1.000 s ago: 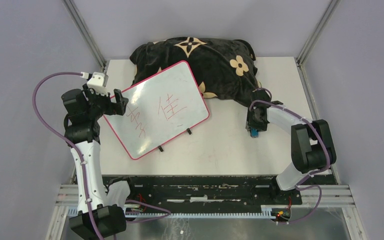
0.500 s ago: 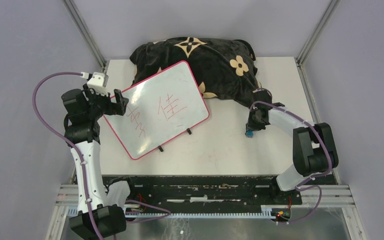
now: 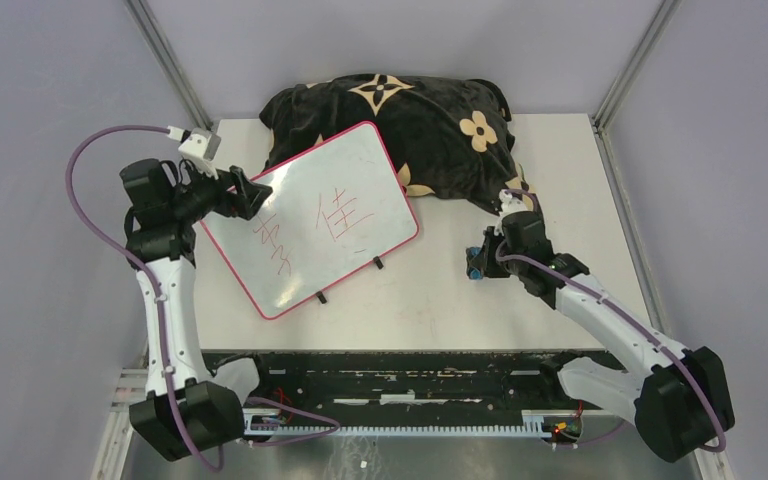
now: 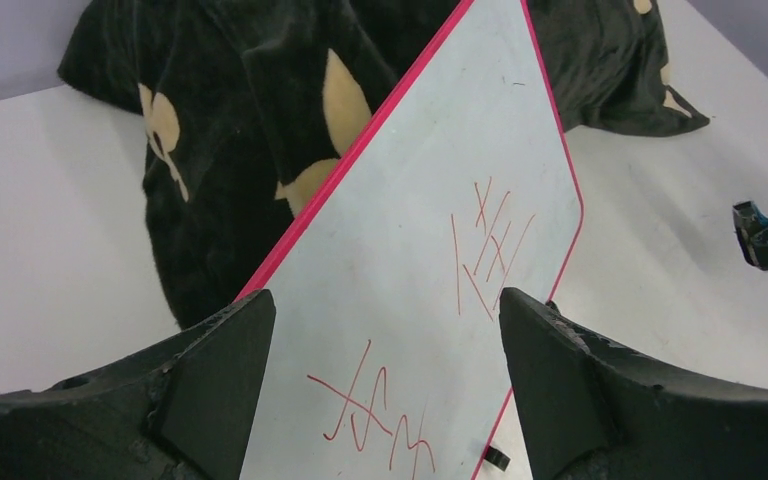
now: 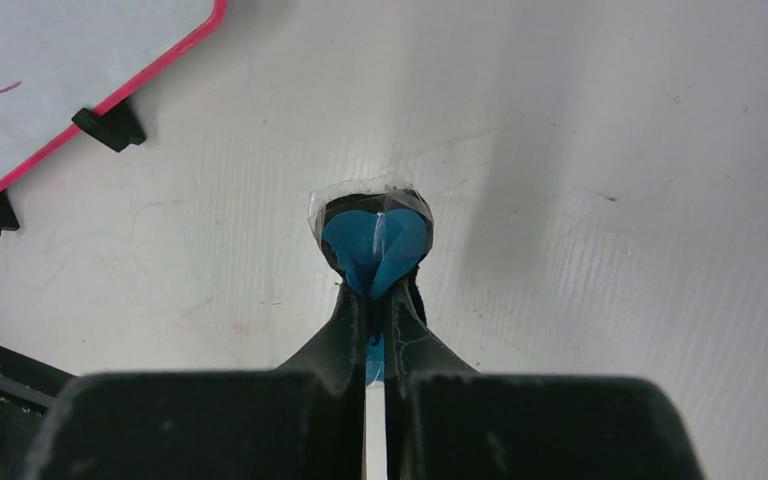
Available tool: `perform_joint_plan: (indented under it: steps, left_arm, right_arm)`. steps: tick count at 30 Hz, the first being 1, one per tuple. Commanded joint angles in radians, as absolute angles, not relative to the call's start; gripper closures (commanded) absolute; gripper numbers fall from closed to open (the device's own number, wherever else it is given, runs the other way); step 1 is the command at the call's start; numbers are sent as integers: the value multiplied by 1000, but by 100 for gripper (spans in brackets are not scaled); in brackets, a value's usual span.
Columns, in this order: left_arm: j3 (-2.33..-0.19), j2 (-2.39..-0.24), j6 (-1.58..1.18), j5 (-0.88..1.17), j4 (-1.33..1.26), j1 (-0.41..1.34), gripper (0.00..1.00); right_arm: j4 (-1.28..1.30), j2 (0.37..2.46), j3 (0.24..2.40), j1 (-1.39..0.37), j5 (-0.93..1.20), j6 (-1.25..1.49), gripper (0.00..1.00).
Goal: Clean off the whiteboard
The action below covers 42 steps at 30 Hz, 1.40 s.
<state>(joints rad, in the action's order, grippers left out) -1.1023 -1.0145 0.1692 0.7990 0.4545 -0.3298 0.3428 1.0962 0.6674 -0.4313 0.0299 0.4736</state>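
Note:
The whiteboard [image 3: 315,215], pink-rimmed with red handwritten marks, leans tilted against a black floral cushion [image 3: 400,120]. My left gripper [image 3: 253,194] hovers open over the board's upper left edge. In the left wrist view the whiteboard [image 4: 430,250] fills the wide gap of that gripper [image 4: 385,310], and nothing is held. My right gripper [image 3: 475,266] is right of the board over the table, shut on a small blue pad [image 5: 375,245] wrapped in clear film. The right gripper [image 5: 375,300] pinches the pad's middle. The board's corner [image 5: 60,80] and a black foot [image 5: 108,127] lie at the upper left.
The cushion covers the back middle of the white table [image 3: 560,160]. Metal frame posts [image 3: 175,70] stand at the back corners, with grey walls on both sides. A black rail [image 3: 390,365] runs along the near edge.
My right arm has swung left, away from the cushion's right corner and toward the board, with its jaws now shut on the blue pad. My left gripper shifted slightly up over the board's edge.

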Motion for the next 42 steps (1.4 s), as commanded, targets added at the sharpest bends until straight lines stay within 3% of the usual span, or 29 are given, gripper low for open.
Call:
perform_joint_plan:
  steps: [1, 9, 15, 20, 24, 33, 42]
  left_arm:
    - [-1212, -1082, 204, 941, 463, -334, 12]
    - [-1387, -1212, 399, 905, 671, -337, 15]
    - [-1404, -1270, 471, 931, 749, -379, 16]
    - [-1413, -1343, 472, 1149, 752, -552, 17]
    - [-1534, -1454, 647, 1274, 972, -654, 18]
    - [-1577, -1586, 1224, 1256, 1454, -692, 21]
    - [-1543, -1627, 1284, 1265, 1461, -727, 24]
  right_arm:
    - [311, 1027, 659, -441, 28, 474, 99]
    - [344, 1012, 675, -448, 57, 467, 99]
    - [338, 1001, 675, -457, 81, 471, 99]
    - [334, 994, 672, -458, 92, 473, 99]
    - [322, 1021, 676, -458, 126, 473, 98]
    - [305, 1031, 673, -461, 142, 478, 98]
    - [287, 1058, 672, -468, 153, 480, 98]
